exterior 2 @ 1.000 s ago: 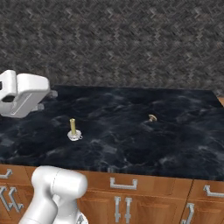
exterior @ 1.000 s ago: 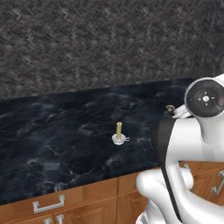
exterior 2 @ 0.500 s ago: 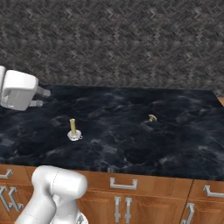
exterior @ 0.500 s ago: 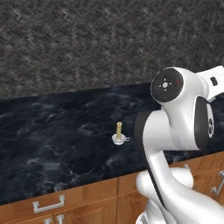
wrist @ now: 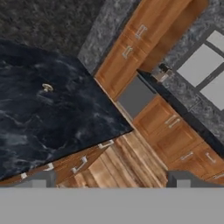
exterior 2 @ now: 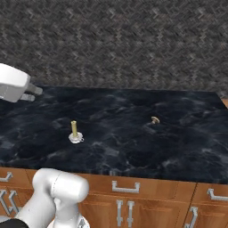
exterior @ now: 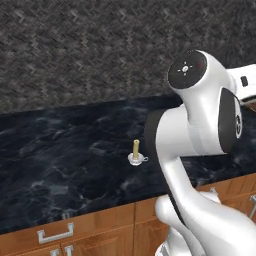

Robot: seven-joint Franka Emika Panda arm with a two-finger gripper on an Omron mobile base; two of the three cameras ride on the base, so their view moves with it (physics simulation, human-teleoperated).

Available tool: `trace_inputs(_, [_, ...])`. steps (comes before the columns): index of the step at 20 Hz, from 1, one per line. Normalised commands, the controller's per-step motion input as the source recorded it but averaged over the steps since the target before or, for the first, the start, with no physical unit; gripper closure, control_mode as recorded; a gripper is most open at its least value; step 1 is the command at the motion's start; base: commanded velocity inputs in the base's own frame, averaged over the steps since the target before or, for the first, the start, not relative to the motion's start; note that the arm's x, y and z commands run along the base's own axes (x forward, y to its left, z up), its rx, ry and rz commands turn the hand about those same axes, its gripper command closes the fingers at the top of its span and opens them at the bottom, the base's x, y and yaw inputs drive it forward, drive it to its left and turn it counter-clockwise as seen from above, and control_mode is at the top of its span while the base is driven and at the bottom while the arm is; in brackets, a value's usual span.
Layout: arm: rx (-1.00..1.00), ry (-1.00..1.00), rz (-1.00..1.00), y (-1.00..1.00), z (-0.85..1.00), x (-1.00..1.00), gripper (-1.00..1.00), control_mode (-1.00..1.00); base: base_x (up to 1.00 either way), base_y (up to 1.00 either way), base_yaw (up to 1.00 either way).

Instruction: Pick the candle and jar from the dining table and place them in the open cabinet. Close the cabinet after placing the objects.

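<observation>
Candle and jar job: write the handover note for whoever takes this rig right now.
Gripper: open, holding nothing, raised off the table's left end and looking down past its far corner.
Short yellow stick candle in a round white holder: upright on the black white-veined marble dining table, untouched.
Small tan-brown object: on the table, right of the candle; too small to tell whether it is the jar.
Done: nothing placed.
Left: pick the candle, pick the jar, put both in the cabinet, close it.
</observation>
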Motion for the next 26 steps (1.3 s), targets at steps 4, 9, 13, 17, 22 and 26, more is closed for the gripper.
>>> trace_inputs(4, [0.15, -0.23, -0.04, 0.16, 0.06, 0.00, -1.00, -1.00, 0.00, 0.00, 0.00])
trace_inputs(9, [0.17, -0.46, 0.00, -0.01, -0.06, 0.00, -1.00, -1.00, 0.00, 0.00, 0.00])
trace_inputs(13, [0.24, -0.15, -0.02, -0.11, -0.01, 0.00, -1.00, -1.00, 0.00, 0.00, 0.00])
trace_inputs(17, [0.38, 0.06, -0.07, -0.17, 0.00, 0.09, -1.00, -1.00, 0.00, 0.00, 0.00])
trace_inputs(22, [0.46, -0.01, -0.02, -0.02, -0.02, 0.00, -1.00, -1.00, 0.00, 0.00, 0.00])
trace_inputs(26, [0.41, -0.07, -0.05, 0.00, -0.10, 0.00, -1.00, -1.00, 0.00, 0.00, 0.00])
